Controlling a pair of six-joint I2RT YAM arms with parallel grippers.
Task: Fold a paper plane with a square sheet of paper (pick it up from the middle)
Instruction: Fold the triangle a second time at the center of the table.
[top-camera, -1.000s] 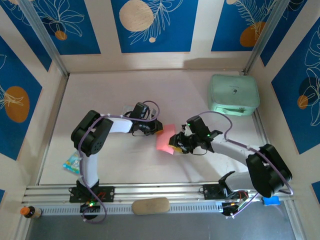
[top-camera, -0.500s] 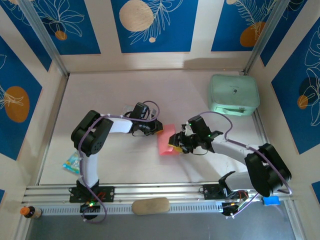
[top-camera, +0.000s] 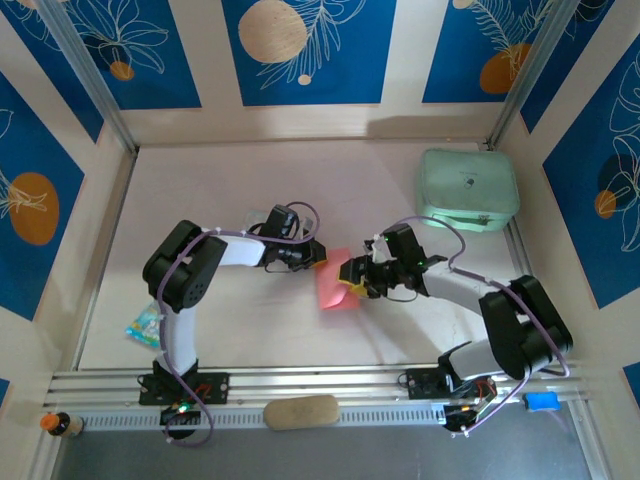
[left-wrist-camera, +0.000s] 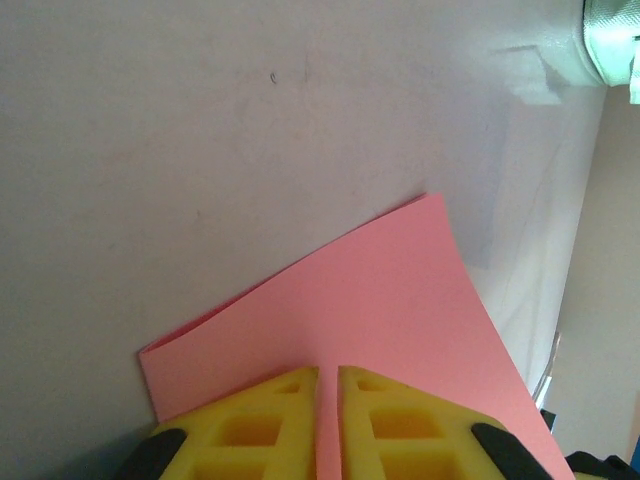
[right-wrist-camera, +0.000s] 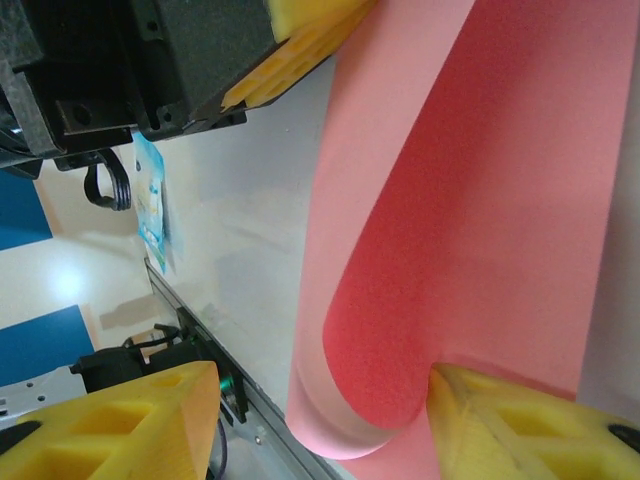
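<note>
Salmon-pink square sheet of paper (top-camera: 333, 290) sits at the middle of the desk (top-camera: 220, 180), doubled over on itself into a narrow strip, between the two pincers. In the left wrist view one folded edge runs along its left side, and a faint shadow falls on the desk beyond it. Whether the sheet's underside touches the desk I cannot tell.

The left pincer (top-camera: 318, 262) comes in from the left and rests on top of the sheet's left side. Its yellow fingers (left-wrist-camera: 265, 420) stand almost together, with a narrow gap between them and the paper beneath.

The right pincer (top-camera: 355, 280) reaches in from the right with its jaws standing well apart. In its own wrist view the paper bends over in a soft roll between the two yellow pads (right-wrist-camera: 520, 420). The roll's rounded edge touches the right-hand pad and stays clear of the other, so this pincer grips nothing.

A mint-green rounded case (top-camera: 467, 188) lies at the far right of the desk, well apart from the sheet. Its lid is down, so its contents cannot be seen. A small light-blue printed packet (top-camera: 143, 322) lies near the left arm's base. A tan oblong pad (top-camera: 300, 411) rests on the metal rails at the near edge, between the two bases. A small bottle with an orange cap (top-camera: 58, 423) lies at the near left corner.
</note>
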